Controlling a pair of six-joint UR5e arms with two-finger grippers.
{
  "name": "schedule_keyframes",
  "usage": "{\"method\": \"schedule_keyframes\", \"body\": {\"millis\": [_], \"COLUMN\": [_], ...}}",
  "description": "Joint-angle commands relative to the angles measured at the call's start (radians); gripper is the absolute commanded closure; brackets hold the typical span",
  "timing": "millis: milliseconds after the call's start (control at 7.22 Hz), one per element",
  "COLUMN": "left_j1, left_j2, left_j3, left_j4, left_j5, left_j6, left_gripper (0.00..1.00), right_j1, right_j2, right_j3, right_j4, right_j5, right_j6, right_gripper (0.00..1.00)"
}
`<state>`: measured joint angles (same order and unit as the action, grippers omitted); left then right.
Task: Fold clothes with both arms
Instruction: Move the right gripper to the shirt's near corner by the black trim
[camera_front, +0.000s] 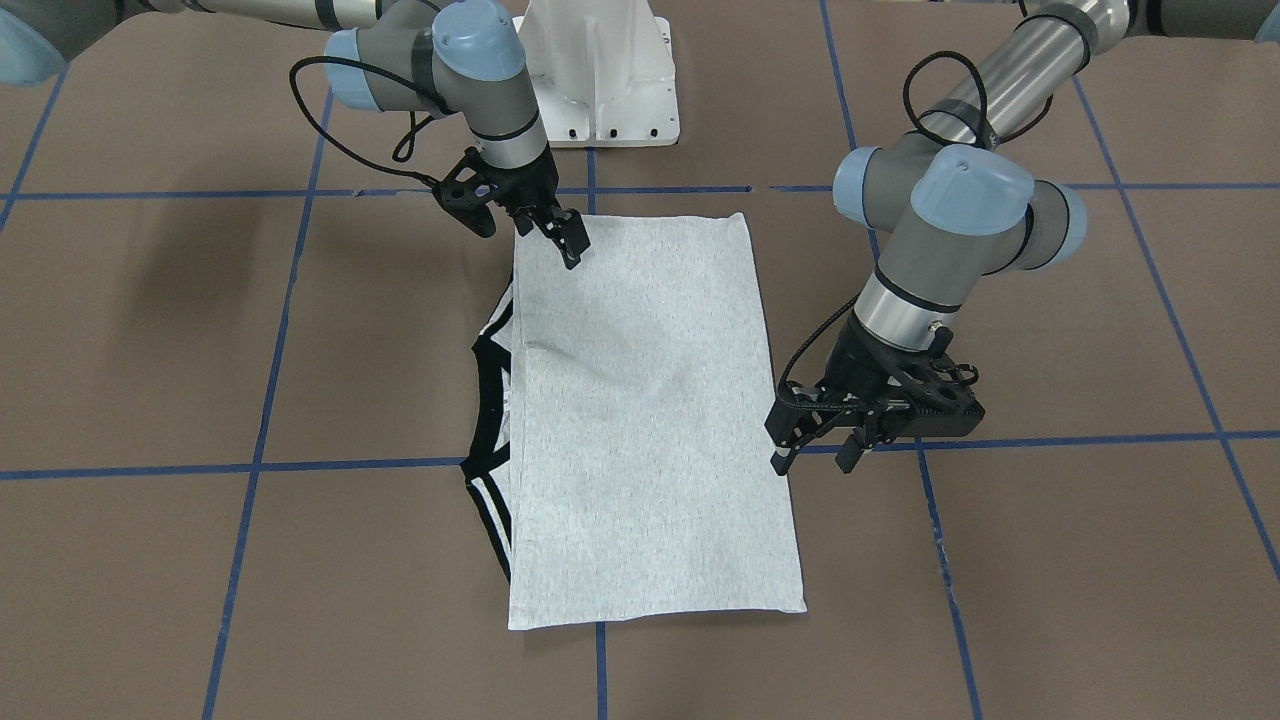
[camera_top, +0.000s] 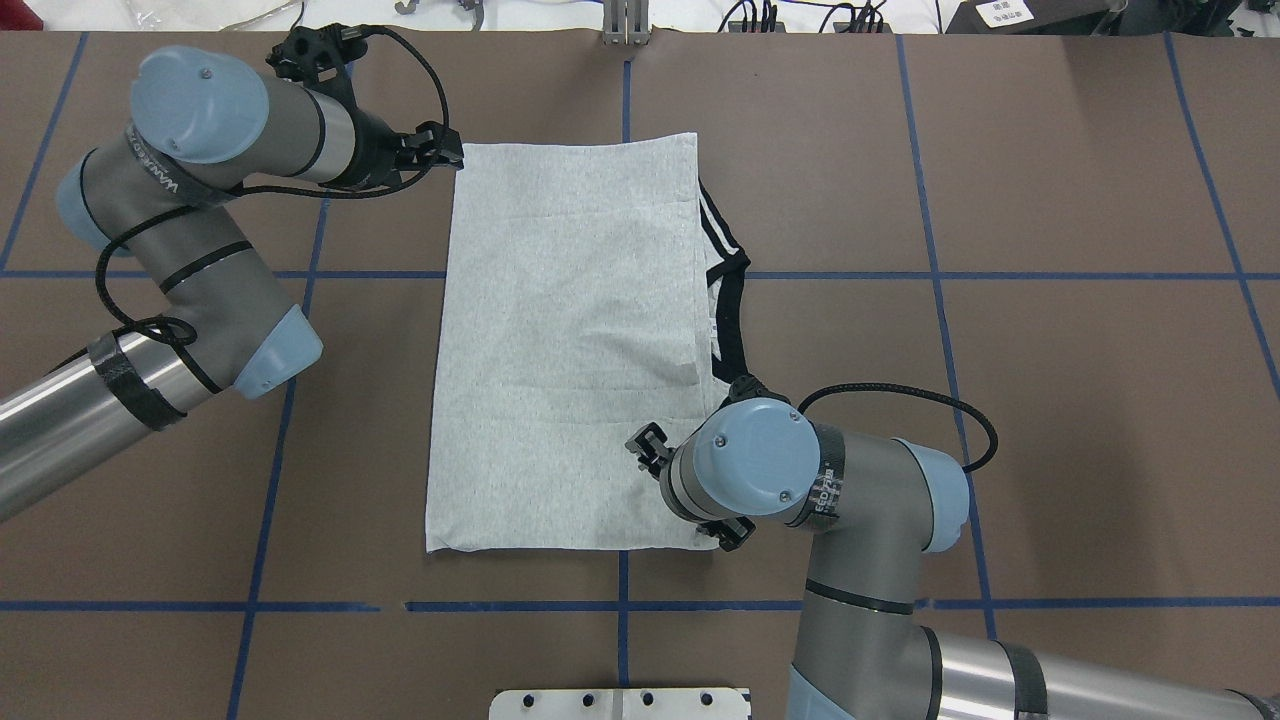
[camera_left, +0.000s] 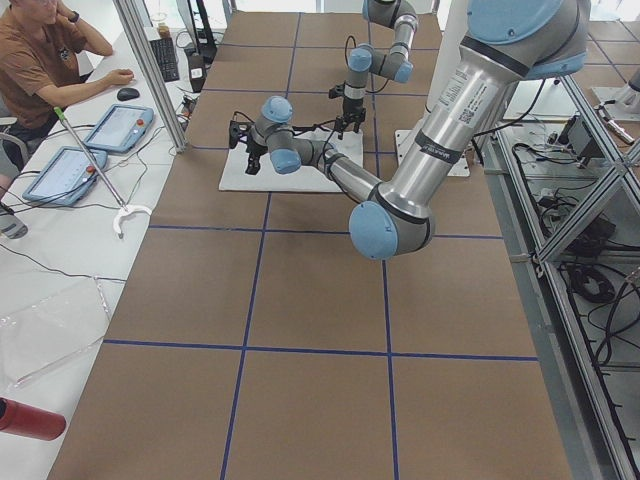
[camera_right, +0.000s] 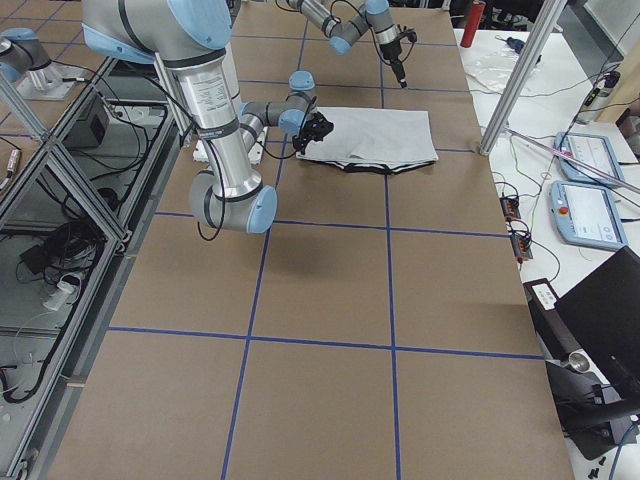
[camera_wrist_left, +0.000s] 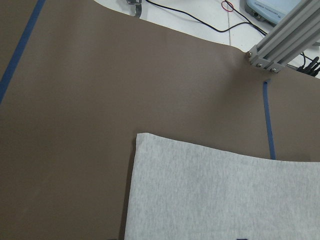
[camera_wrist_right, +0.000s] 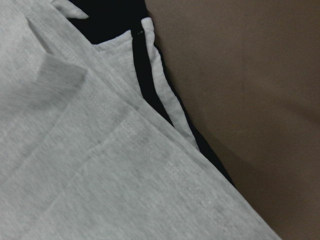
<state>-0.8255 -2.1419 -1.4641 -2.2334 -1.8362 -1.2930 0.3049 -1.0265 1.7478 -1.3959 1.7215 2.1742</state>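
The grey T-shirt (camera_front: 640, 420) lies flat on the brown table, folded into a long rectangle with its plain side up (camera_top: 570, 340). The print is hidden. The black collar (camera_top: 735, 310) and a striped cuff (camera_top: 712, 215) poke out along the edge on my right. My left gripper (camera_front: 812, 462) is open and empty, raised above the table beside the shirt's far left corner (camera_wrist_left: 142, 140). My right gripper (camera_front: 560, 240) hovers over the shirt's near right corner and looks open and empty. In the overhead view it is mostly hidden under its wrist. The right wrist view shows layered grey folds (camera_wrist_right: 100, 175) close up.
The white pedestal base (camera_front: 600, 70) stands at the table's near edge, behind the shirt. Blue tape lines (camera_top: 620, 606) grid the table. An operator (camera_left: 40, 60) sits at a side desk with tablets (camera_left: 120, 125). An aluminium frame post (camera_wrist_left: 285, 37) stands past the far edge.
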Motion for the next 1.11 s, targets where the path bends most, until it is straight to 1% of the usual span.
{"method": "schedule_keyframes", "body": {"millis": [0, 277, 415, 554, 692, 969], "left_j1": [0.0, 0.0, 0.0, 0.0, 0.0, 0.0], "left_j2": [0.002, 0.002, 0.002, 0.002, 0.002, 0.002], "left_j3": [-0.002, -0.002, -0.002, -0.002, -0.004, -0.004], "left_j4": [0.0, 0.0, 0.0, 0.0, 0.0, 0.0], "left_j5": [0.0, 0.002, 0.002, 0.002, 0.002, 0.002], "left_j6": [-0.002, -0.002, 0.0, -0.002, -0.002, -0.002], "left_gripper": [0.17, 0.17, 0.17, 0.17, 0.17, 0.17], "right_j1": [-0.01, -0.015, -0.015, -0.014, -0.013, -0.013], "right_j2": [-0.006, -0.007, -0.007, -0.007, -0.009, -0.007], "right_j3": [-0.004, -0.01, -0.01, -0.01, -0.01, -0.005], "right_j4": [0.0, 0.0, 0.0, 0.0, 0.002, 0.002], "right_j5": [0.0, 0.0, 0.0, 0.0, 0.001, 0.003], "right_j6": [0.001, 0.001, 0.001, 0.006, 0.036, 0.038], "right_gripper": [0.04, 0.08, 0.17, 0.59, 1.0, 1.0]}}
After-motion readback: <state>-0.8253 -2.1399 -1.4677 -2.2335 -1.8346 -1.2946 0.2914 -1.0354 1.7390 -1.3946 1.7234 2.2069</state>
